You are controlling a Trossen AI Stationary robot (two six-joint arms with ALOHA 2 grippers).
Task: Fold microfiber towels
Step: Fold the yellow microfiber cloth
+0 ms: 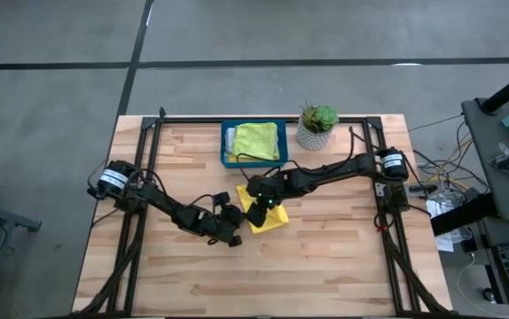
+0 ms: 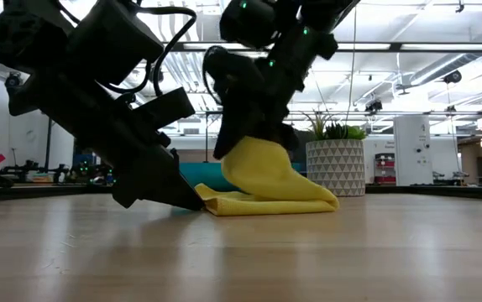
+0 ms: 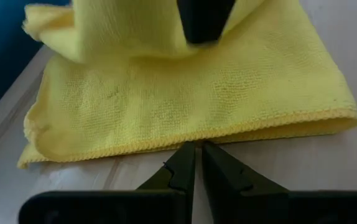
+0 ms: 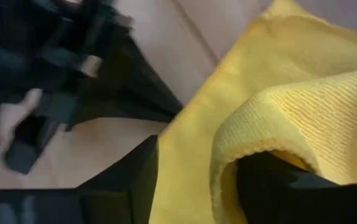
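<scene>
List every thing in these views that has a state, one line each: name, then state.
yellow towel: on the table, partly folded, one flap draped over a right finger
lime green towel: folded, lying in the tray
teal tray: holding that towel
left gripper: shut, tips at the towel's edge
right gripper: open, over the towel

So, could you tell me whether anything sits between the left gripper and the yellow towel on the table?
Nothing visible does. The left gripper, shut, points at the hemmed edge of the yellow towel, with its tips right up against it. The right gripper is at the towel's lifted fold from above, not between them.
</scene>
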